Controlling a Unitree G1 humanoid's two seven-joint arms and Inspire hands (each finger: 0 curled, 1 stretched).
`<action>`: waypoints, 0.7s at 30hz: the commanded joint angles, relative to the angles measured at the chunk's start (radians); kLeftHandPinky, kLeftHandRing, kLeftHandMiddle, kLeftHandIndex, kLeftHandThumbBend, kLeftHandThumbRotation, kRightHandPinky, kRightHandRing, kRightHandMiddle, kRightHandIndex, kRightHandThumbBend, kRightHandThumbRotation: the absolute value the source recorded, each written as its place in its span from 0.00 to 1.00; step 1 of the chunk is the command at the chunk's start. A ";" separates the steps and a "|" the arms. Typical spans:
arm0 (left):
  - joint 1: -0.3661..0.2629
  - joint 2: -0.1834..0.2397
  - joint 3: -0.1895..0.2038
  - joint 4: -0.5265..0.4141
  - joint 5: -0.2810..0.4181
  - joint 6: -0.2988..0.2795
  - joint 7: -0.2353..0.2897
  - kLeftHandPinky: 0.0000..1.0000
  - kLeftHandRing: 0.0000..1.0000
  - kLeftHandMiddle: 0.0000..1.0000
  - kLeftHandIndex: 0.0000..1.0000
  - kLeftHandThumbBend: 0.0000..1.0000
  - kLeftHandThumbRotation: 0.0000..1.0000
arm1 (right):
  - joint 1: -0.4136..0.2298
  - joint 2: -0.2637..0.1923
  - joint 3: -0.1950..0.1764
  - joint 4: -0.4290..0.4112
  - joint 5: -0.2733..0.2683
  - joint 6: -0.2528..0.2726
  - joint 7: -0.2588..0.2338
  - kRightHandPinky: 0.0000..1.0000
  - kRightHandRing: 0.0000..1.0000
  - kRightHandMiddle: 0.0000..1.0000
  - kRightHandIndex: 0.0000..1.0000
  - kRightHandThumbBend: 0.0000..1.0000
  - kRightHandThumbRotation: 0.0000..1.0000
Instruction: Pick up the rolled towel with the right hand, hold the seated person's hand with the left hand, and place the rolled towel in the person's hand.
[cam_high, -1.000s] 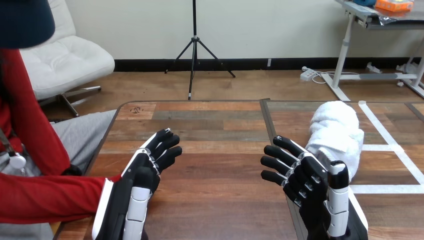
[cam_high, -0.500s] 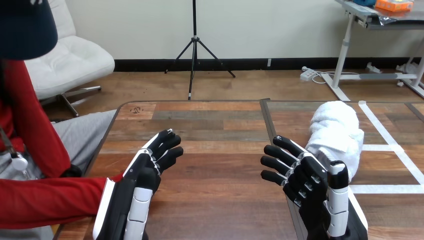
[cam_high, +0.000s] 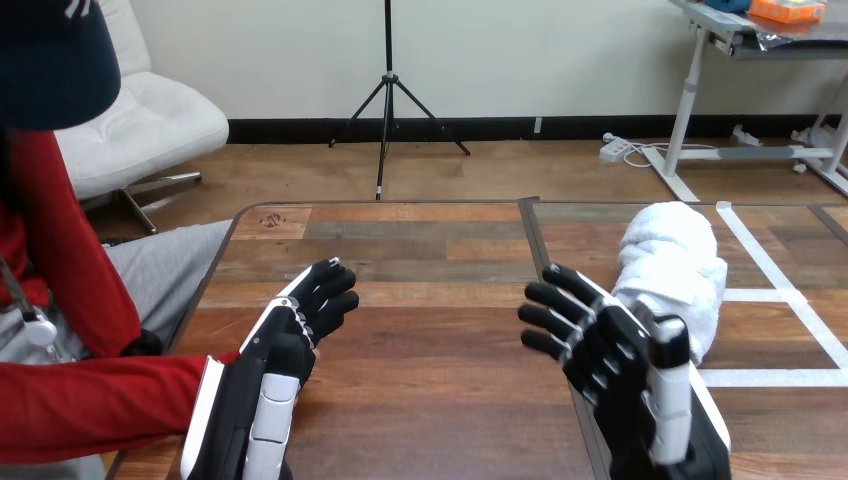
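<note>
Head view: spread-fingered right hand (cam_high: 622, 362), in the air, clear of rolled towel (cam_high: 672, 252).

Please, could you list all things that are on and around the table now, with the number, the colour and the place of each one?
wooden plank-top table: one, brown, across the middle of the head view
rolled white terry towel: one, white, lying on the table's right part, far end pointing away from the robot
strips of white tape: several, white, stuck flat on the table's right part, beside and near the towel
person's forearm in a red sleeve: one, red, at the view's left, reaching toward the robot's left hand
left hand: one, black and white, over the table's near left part, fingers relaxed, holding nothing
right hand: one, black and white, near right, just left of the towel's near end, fingers spread, holding nothing
</note>
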 joint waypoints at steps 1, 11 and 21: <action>-0.052 -0.048 0.000 -0.033 0.003 -0.001 -0.004 0.86 0.83 0.84 0.84 0.72 1.00 | -0.178 -0.003 -0.037 0.052 0.016 0.007 0.007 0.87 0.84 0.85 0.85 0.92 0.96; -0.051 -0.048 -0.006 -0.040 -0.007 0.003 -0.013 0.81 0.83 0.85 0.85 0.71 0.98 | -0.329 0.000 -0.084 0.151 0.021 0.049 -0.023 0.91 0.89 0.86 0.86 0.94 0.93; -0.032 -0.047 -0.007 -0.060 -0.015 0.013 -0.015 0.77 0.82 0.86 0.85 0.70 0.97 | -0.488 -0.043 -0.132 0.290 -0.031 0.033 -0.052 0.97 0.92 0.89 0.89 0.92 0.96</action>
